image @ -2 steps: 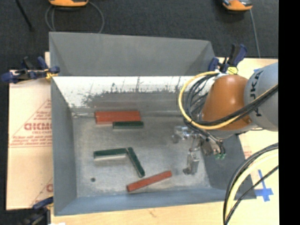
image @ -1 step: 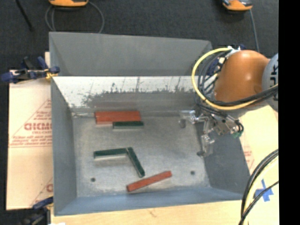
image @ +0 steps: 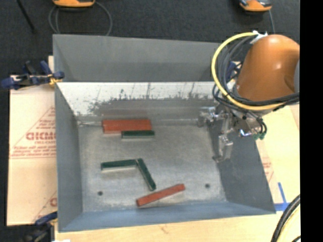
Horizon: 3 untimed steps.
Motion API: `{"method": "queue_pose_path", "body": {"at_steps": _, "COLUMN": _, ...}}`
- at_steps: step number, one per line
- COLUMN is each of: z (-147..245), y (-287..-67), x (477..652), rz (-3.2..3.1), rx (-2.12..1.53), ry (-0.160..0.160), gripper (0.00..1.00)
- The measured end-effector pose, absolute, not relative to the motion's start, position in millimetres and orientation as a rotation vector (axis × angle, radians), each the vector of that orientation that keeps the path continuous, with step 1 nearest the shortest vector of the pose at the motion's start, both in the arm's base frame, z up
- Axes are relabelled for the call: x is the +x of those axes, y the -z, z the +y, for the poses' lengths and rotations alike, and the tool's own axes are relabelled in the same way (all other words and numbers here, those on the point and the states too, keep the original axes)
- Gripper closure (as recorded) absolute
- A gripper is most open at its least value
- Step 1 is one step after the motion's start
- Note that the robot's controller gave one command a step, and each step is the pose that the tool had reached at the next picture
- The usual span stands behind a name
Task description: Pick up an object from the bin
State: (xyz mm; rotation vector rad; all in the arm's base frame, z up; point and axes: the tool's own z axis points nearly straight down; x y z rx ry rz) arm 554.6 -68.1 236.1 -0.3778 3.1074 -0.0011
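The end effector (image: 220, 153) hangs low at the right side of the grey bin (image: 136, 64), just where the flat floor meets the sloping right wall. Above it sits the arm's rounded orange cover (image: 267, 67), ringed by yellow and dark cables (image: 216, 64). Whether the end effector is released or clenched cannot be told from this angle. Nothing can be seen held in it, and the floor under it is bare metal.

Five loose pieces lie on the bin floor, all to the left of the end effector and none touching it. The nearest is a slim red-orange bar (image: 160, 195), lying slightly tilted near the front wall, below and to the left of the end effector and apart from it. Just beyond that bar's left end, a dark green stick (image: 147, 174) lies on a diagonal. Its upper end meets the right end of a second green stick (image: 119, 164), which lies level, so the two form a corner.

Further back, close to the rear wall, a wider red-brown block (image: 127, 125) lies level and well apart from the end effector. A short dark green stick (image: 137, 133) lies along the right half of the block's front edge, touching or very nearly touching it.
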Motion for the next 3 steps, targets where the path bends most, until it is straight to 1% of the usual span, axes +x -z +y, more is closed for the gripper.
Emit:
{"method": "queue_pose_path", "body": {"at_steps": 1, "z": 3, "y": -127, "x": 556.2, "rz": 3.133, "rx": -0.262, "ry": -0.006, "gripper": 0.00}}
{"method": "queue_pose_path", "body": {"at_steps": 2, "z": 28, "y": -67, "x": 489.2, "rz": 3.130, "rx": -0.293, "ry": -0.004, "gripper": 0.00}}
{"method": "queue_pose_path", "body": {"at_steps": 3, "z": 26, "y": -70, "x": 492.1, "rz": 3.125, "rx": -0.295, "ry": -0.001, "gripper": 1.00}}
